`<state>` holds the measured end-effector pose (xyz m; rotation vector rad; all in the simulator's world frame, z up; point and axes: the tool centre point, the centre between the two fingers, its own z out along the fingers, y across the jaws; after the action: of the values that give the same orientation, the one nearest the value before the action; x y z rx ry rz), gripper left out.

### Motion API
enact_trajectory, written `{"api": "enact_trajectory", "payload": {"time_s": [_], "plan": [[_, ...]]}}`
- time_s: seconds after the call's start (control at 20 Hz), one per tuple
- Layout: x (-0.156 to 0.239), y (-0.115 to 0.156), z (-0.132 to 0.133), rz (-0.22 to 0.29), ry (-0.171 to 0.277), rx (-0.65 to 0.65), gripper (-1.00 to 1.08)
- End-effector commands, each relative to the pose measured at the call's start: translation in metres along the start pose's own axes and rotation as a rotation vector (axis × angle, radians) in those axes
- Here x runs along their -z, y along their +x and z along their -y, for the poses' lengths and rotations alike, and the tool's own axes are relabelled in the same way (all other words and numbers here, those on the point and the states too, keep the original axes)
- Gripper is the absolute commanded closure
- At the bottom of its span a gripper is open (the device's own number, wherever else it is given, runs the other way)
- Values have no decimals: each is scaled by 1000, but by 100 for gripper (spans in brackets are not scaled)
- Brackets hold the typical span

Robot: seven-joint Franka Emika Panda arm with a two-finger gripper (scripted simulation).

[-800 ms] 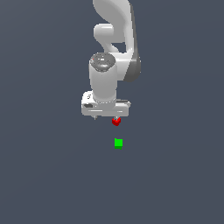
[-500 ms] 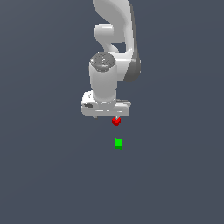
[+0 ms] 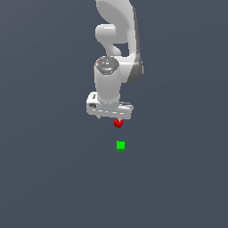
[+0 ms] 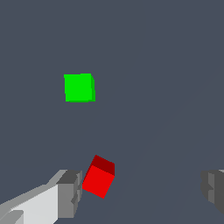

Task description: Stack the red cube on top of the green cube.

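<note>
The red cube (image 3: 118, 123) sits just below my white gripper (image 3: 109, 118) in the exterior view. In the wrist view the red cube (image 4: 99, 176) lies between my fingers, turned at an angle and close beside one fingertip (image 4: 70, 192). The other fingertip (image 4: 213, 189) is far from it. My gripper (image 4: 142, 190) is open wide and holds nothing. The green cube (image 3: 120, 145) rests on the grey floor a short way nearer the camera than the red cube. It also shows in the wrist view (image 4: 79, 87), apart from the red cube and outside my fingers.
A plain dark grey floor (image 3: 178, 178) surrounds both cubes. My white arm (image 3: 116, 40) rises behind the gripper.
</note>
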<state>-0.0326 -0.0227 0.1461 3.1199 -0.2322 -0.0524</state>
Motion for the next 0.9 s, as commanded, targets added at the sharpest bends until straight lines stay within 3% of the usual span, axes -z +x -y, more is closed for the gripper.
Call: {"api": "enact_trajectory", "payload": {"time_s": [0.0,0.85], "plan": [[-8,-8,2,-3,2,-46,-92],[-66,-57,32,-24,19,-394,-92]]}}
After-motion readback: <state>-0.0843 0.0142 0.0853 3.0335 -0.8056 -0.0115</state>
